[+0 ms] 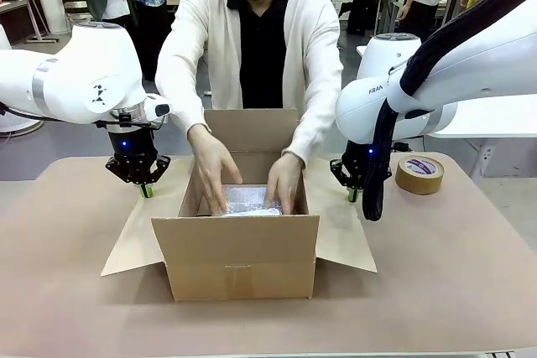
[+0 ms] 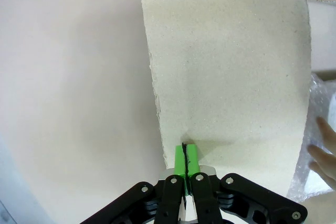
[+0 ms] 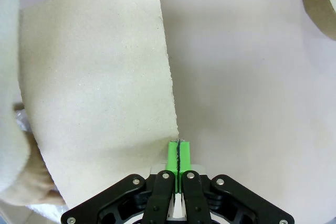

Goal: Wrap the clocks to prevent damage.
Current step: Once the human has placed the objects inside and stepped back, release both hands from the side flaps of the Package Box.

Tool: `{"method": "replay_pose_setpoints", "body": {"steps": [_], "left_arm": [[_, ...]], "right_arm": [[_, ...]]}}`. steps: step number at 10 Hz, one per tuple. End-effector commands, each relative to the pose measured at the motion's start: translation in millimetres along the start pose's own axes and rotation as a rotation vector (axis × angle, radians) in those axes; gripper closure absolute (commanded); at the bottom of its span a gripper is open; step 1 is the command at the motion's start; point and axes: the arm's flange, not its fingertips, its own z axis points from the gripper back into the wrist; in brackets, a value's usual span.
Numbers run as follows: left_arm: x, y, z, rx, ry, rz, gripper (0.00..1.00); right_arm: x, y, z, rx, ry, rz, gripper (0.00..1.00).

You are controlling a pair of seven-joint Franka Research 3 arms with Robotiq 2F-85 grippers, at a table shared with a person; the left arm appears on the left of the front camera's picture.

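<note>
Resting on clocks [image 1: 247, 199] in box [image 1: 239, 251]: person's hands [image 1: 215, 171]; L end effector [image 1: 147, 191], R end effector [image 1: 352, 195] closed, empty

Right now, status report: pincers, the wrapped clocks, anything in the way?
Left pincer, right pincer: shut, empty, at the box flaps. Wrapped clocks inside. Person's hands on them.

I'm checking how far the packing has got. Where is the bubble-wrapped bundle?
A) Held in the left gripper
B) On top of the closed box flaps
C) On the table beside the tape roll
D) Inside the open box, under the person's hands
D: the bundle lies inside the open box, with the person's one hand and other hand on it.
</note>
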Motion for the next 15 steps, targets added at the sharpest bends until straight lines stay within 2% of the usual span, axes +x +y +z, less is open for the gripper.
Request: {"method": "replay_pose_setpoints", "body": {"steps": [1,14,15], "left_arm": [[-1,-1,1,0.004,0.0,0.01,1.0],[0,0,0,0.0,0.0,0.0,1.0],[-7,0,15,-0.011,-0.037,-0.008,1.0]], "right_arm": [[-2,0,0,-0.002,0.0,0.001,0.99],[0,0,0,0.0,0.0,0.0,0.99],[-15,-4,17,-0.019,-0.018,0.068,0.99]]}}
